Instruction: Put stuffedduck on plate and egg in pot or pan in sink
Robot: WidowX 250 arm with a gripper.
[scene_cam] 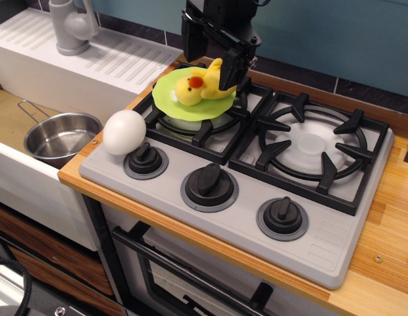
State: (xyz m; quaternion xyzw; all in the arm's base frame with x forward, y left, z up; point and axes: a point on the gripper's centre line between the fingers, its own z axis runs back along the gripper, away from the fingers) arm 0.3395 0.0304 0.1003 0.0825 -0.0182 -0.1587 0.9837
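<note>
Single view. Duck (196,88) lies on its side on the plate (176,105), which sits on the stove's (335,250) rear-left burner. Gripper (212,58) hangs just above the duck, fingers (229,71) spread apart, gripping nothing. Egg (124,131) rests at the stove's front-left corner, beside 1 knob (145,158). Pot (60,137) stands in the sink (13,118), left of the stove.
</note>
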